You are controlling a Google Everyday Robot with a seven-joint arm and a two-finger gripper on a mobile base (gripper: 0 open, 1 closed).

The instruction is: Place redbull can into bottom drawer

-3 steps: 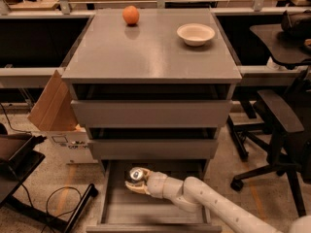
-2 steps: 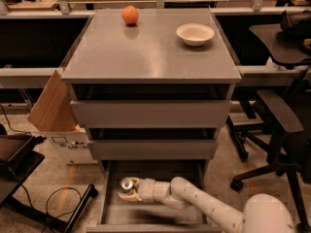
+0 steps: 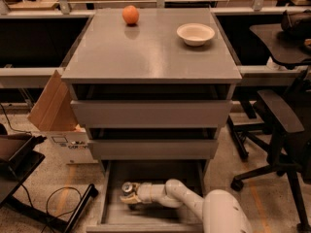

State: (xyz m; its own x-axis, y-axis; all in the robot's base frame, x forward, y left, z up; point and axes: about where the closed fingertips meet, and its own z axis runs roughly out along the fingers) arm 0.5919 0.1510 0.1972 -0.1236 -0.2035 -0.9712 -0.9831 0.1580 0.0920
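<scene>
A: Vs a sec ago, the gripper [image 3: 129,195] + redbull can [image 3: 128,187] have gone left, nearer and lower into the bottom drawer [image 3: 104,205]. The arm [image 3: 187,198] has swung round w/ them.

B: Grip?

A: Looks clamped on the can, closed round its body, silver top up. No sign of release afaict.

B: Where's the can exactly?

A: Inside the open drawer, left of centre, near the left wall but apart from it. Can't tell if its base is on the drawer floor or just above, since the gripper hides that.

B: Meaning for the task?

A: The carry is prob done, as the can's down within the drawer walls. What's left, I reckon: settle it, let go, pull the arm out w/o knocking it. A tall slim can tips easily.

B: Further back?

A: The middle drawer [image 3: 151,148] sits right above and overhangs the far part of the open one, so there's little headroom on the way out. The top drawer [image 3: 150,113] is above that; both look shut or nearly so. There's a cardboard box [image 3: 51,108] on the floor to the left and an office chair [image 3: 279,125] to the right. On the cabinet top [image 3: 146,57] there's a white bowl [image 3: 195,34] far right, w/ an orange [image 3: 130,14] at the far edge, left of centre. Neither is in the way.
</scene>
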